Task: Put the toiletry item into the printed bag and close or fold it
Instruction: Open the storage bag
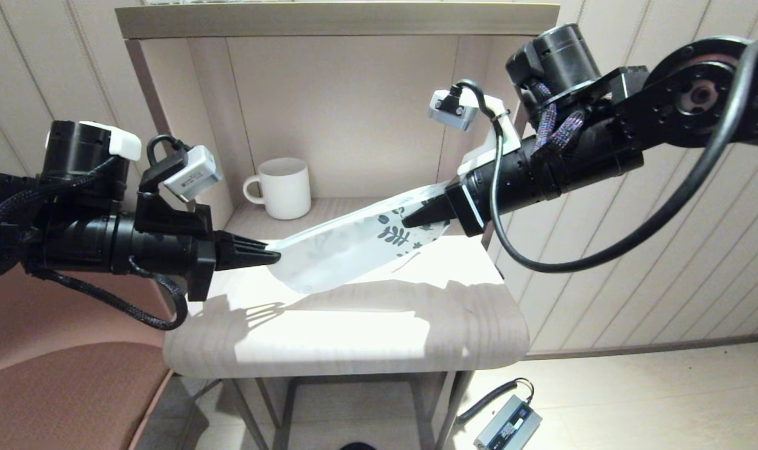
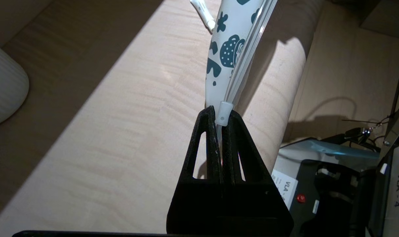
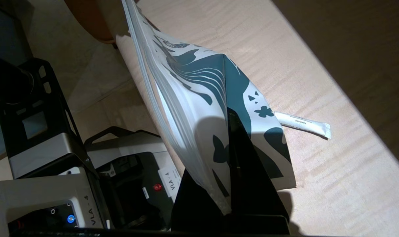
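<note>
The printed bag hangs stretched above the table, tilted up toward the right. My left gripper is shut on its plain end at the zip edge, right by the white slider. My right gripper is shut on the printed end, and the bag drapes over one finger. The toiletry item, a thin white strip, lies flat on the table outside the bag; in the right wrist view one of its ends is hidden behind the bag. Its tip also shows in the left wrist view.
A white ribbed mug stands at the back left of the alcove, behind the bag. Shelf walls close in the back and sides. A reddish seat is at the left, and a grey box lies on the floor.
</note>
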